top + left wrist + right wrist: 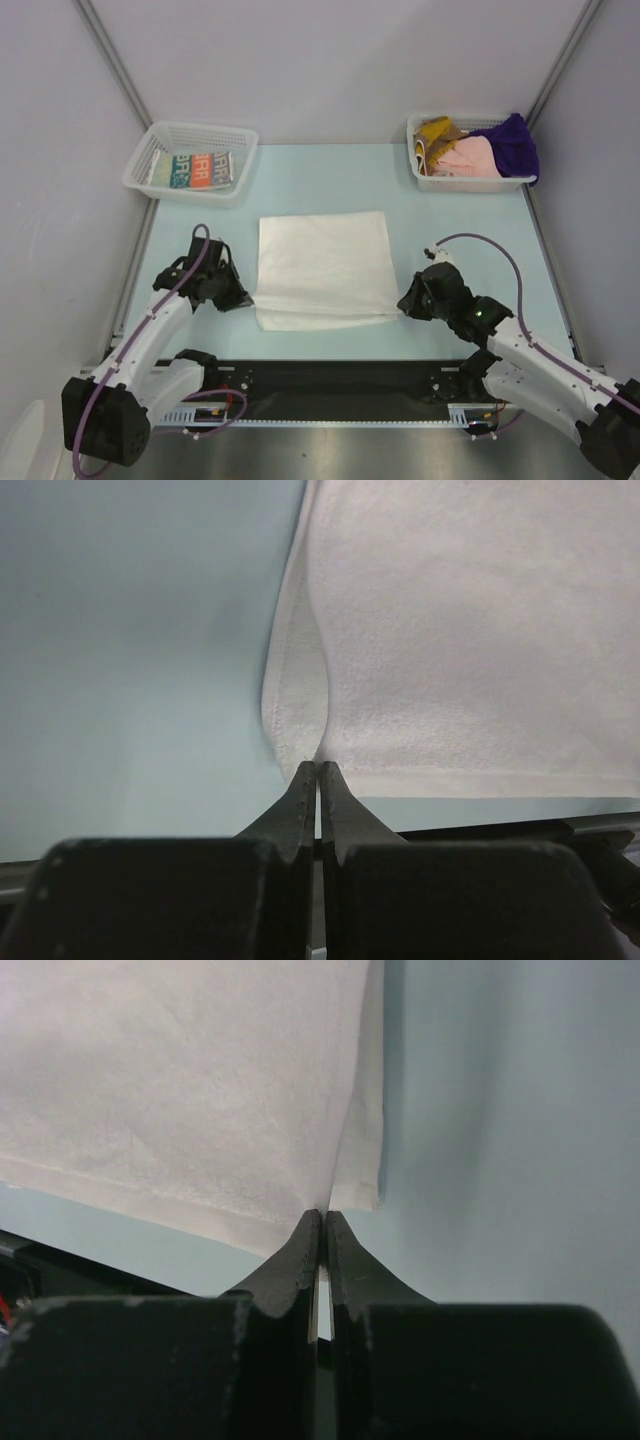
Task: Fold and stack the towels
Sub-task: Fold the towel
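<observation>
Folding white towel on tabletop. Left hand clamped on its 7 o'clock corner, right hand clamped on its 5 o'clock corner. Next, likely: lay the held edge down at 6 o'clock and open both hands.

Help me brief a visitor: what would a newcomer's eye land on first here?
The white towel spread mid-table, with the left gripper and right gripper each pinching a near corner. Next, the far corners: the left basket holds a folded print towel, the right basket a heap of pink, purple and mustard towels.
</observation>
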Controlling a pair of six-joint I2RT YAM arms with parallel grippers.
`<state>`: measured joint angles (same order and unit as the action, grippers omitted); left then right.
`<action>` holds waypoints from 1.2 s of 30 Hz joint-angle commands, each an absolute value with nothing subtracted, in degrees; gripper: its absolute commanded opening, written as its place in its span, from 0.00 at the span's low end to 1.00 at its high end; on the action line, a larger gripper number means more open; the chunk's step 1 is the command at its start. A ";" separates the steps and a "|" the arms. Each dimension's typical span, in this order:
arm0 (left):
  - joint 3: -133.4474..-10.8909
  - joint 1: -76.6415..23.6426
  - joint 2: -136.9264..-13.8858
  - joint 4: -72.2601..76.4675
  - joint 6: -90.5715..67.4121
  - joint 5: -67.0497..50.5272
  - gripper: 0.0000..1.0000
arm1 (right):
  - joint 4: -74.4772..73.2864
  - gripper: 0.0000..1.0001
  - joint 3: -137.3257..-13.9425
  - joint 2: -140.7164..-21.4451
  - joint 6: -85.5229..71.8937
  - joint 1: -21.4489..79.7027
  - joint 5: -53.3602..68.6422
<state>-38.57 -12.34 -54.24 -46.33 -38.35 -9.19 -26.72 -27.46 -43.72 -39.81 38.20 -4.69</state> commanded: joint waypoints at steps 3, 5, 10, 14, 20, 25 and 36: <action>-32.62 -11.60 -55.02 -41.23 -40.78 -11.42 0.01 | -20.66 0.01 -23.82 -48.15 -43.68 40.95 -5.98; -31.20 -11.69 -56.07 -40.17 -41.31 -12.13 0.02 | -18.99 0.02 -22.42 -49.48 -44.64 41.57 -5.89; -31.29 -11.69 -56.95 -39.90 -41.57 -11.78 0.30 | -19.77 0.23 -22.15 -50.72 -45.18 42.80 -7.91; -32.43 -11.69 -56.87 -39.73 -40.43 -11.78 0.47 | -21.35 0.43 -24.07 -49.75 -44.12 42.45 -8.35; -37.52 -11.69 -58.62 -41.48 -37.80 -8.80 0.52 | -23.47 0.47 -27.68 -50.09 -40.79 37.99 -8.80; -44.54 -11.69 -65.81 -39.04 -36.04 -4.14 0.55 | -18.55 0.49 -35.75 -56.93 -35.52 32.35 -5.80; -69.06 -11.51 -94.55 -26.28 -24.70 -1.51 0.61 | -9.05 0.55 -64.84 -94.54 -22.42 20.31 4.03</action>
<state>-62.65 -11.94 -90.56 -30.94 -29.52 -4.14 -11.81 -58.04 -88.20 -27.44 21.82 1.17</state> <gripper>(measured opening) 0.611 0.549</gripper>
